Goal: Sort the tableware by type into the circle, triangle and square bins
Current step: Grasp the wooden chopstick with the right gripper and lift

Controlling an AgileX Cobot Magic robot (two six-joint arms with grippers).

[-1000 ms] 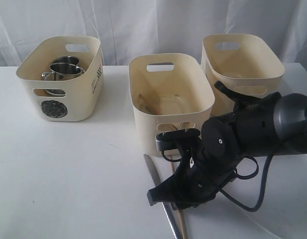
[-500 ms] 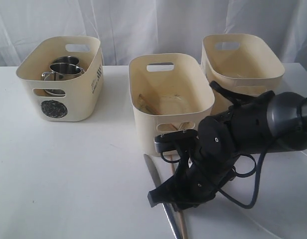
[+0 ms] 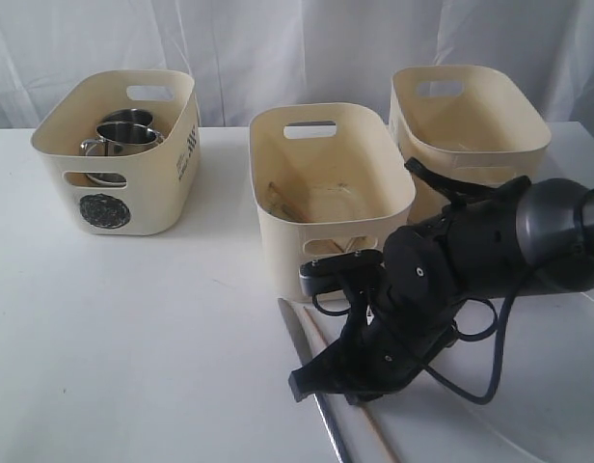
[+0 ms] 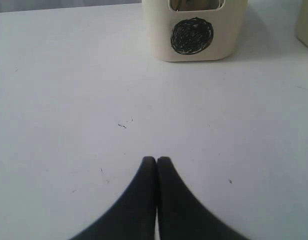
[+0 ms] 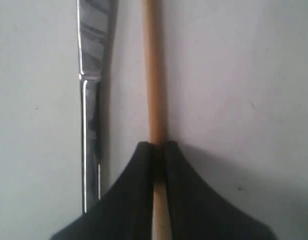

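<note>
My right gripper (image 5: 157, 146) is shut on a wooden chopstick (image 5: 153, 75), which runs straight out between the fingers just above the white table. A steel knife (image 5: 91, 100) lies beside it. In the exterior view the right gripper (image 3: 311, 384) is low in front of the middle cream bin (image 3: 331, 193), with the chopstick (image 3: 374, 434) slanting under it and the knife (image 3: 302, 347) to its left. The circle bin (image 3: 109, 210) at far left holds steel mugs (image 3: 123, 135). My left gripper (image 4: 156, 160) is shut and empty, facing the circle bin (image 4: 192, 36).
A third cream bin (image 3: 471, 116) stands at the back right, behind the right arm. The front marks of the middle and right bins are hidden. A black cable (image 3: 490, 376) loops from the right arm over a white plate's edge (image 3: 490, 439).
The right jaws have closed on the chopstick, which has swung from nearly straight up and down the exterior view to a slant. The left gripper has not moved.
</note>
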